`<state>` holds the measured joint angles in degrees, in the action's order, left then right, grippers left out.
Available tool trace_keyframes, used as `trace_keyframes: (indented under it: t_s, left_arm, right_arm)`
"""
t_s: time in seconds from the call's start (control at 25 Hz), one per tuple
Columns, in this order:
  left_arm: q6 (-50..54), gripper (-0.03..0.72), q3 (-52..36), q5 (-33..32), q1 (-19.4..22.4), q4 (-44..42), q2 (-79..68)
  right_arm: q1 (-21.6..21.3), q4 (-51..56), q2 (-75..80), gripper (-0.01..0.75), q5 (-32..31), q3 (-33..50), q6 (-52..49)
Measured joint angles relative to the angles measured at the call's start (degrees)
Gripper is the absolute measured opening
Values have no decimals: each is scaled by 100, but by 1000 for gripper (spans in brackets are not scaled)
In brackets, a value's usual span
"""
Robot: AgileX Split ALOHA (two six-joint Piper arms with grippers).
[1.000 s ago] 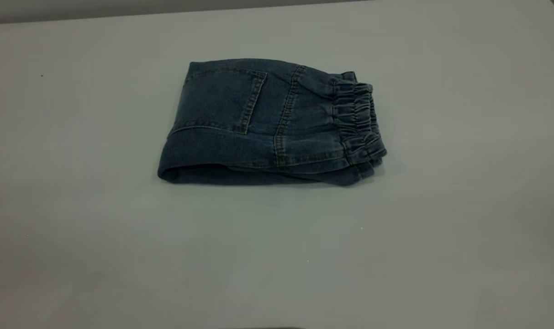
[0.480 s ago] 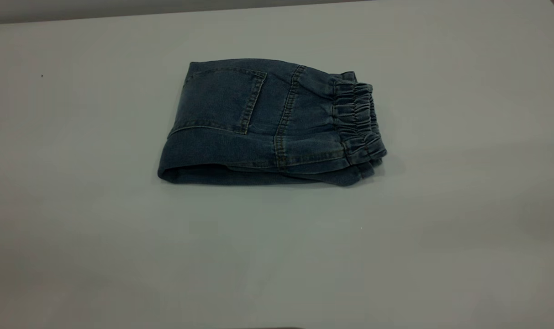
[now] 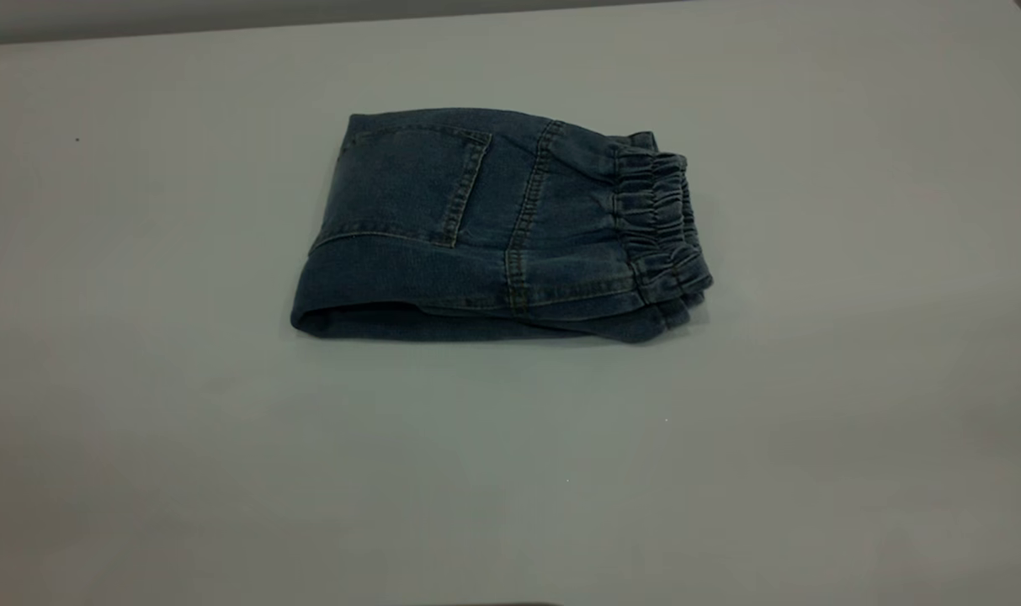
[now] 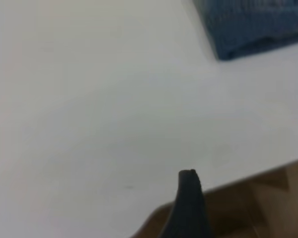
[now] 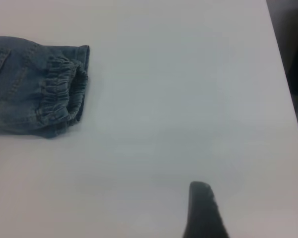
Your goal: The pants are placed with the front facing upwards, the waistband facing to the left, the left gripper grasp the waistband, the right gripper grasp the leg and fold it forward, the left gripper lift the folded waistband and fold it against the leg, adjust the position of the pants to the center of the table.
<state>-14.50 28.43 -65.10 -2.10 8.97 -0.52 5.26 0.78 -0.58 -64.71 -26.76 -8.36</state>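
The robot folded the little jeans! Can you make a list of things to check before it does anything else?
1. Pants folded into one bundle: ok.
2. Waistband lying over the legs at the bundle's right end: ok.
3. Pants near the middle of the table: ok.
4. Left gripper away from the pants, near the table edge: ok.
5. Right gripper clear of the waistband: ok.
6. Whether the grippers are open or shut: cannot tell.
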Motion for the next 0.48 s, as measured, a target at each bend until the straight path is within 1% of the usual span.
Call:
trace_keyframes:
  t_s: [0.16,0.48]
  left_arm:
    - [0,535,0,-21,171,0,156]
    - [0,534,0,-23,170,0,156]
  right_arm:
    - [0,5,-2,385,0,0,-4]
    - [0,5,-2,385,0,0,-4]
